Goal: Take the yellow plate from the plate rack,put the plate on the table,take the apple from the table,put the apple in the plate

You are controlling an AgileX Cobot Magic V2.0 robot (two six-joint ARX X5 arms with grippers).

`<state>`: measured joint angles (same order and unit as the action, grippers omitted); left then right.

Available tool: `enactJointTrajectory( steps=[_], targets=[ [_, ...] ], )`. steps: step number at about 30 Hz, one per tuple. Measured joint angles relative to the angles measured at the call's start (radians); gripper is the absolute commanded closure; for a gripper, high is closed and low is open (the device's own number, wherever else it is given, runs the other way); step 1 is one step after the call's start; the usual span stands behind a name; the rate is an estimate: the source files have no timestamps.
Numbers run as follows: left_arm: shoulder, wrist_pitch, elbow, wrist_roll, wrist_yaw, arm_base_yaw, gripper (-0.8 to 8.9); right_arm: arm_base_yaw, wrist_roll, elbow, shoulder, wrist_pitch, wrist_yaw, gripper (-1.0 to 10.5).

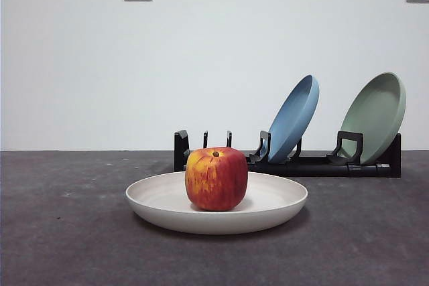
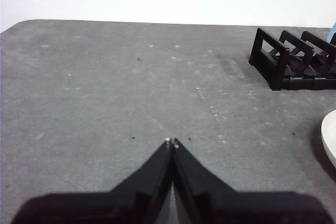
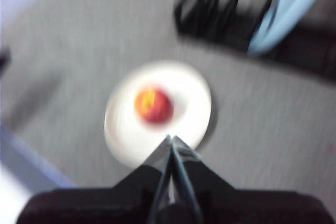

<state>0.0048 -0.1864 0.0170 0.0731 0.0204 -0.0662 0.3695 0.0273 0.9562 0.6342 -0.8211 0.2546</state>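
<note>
Red and yellow-streaked, the apple [image 1: 216, 179] sits upright in the middle of the yellow plate [image 1: 281, 200], which lies flat on the table [image 1: 60, 232] just in front of the plate rack [image 1: 315, 164]. My left gripper [image 2: 172, 142] is pressed together, off to the plate's side over bare table. My right gripper [image 3: 171, 139] is also closed, high above the plate. Risk now, I'd say: a low arm swing clipping the rim and rolling the apple out. Count: one apple, three plates, with the blue plate [image 1: 293, 118] and the sage-green plate [image 1: 375, 115] racked.
</note>
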Motion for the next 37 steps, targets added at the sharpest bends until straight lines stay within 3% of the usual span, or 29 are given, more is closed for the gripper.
enactJointTrajectory(
  steps=[5, 9, 17, 20, 23, 37],
  targets=[
    [0.000, 0.000, 0.000, 0.000, 0.000, 0.000, 8.17, -0.216, 0.003, -0.186, -0.155, 0.212, 0.058, 9.5],
    [0.000, 0.000, 0.000, 0.000, 0.000, 0.000, 8.17, -0.300, 0.003, -0.384, -0.282, 0.377, 0.056, 9.5],
    [0.000, 0.000, 0.000, 0.000, 0.000, 0.000, 8.17, -0.325, 0.053, -0.730, -0.501, 0.644, 0.014, 9.5],
    [0.000, 0.000, 0.000, 0.000, 0.000, 0.000, 8.17, -0.326, 0.106, -0.823, -0.551, 0.667, -0.044, 9.5],
    [0.000, 0.000, 0.000, 0.000, 0.000, 0.000, 8.17, -0.328, 0.135, -0.890, -0.590, 0.669, -0.049, 9.5],
    [0.000, 0.000, 0.000, 0.006, 0.000, 0.000, 8.17, -0.329, 0.145, -0.938, -0.629, 0.661, -0.053, 9.5]
  ],
)
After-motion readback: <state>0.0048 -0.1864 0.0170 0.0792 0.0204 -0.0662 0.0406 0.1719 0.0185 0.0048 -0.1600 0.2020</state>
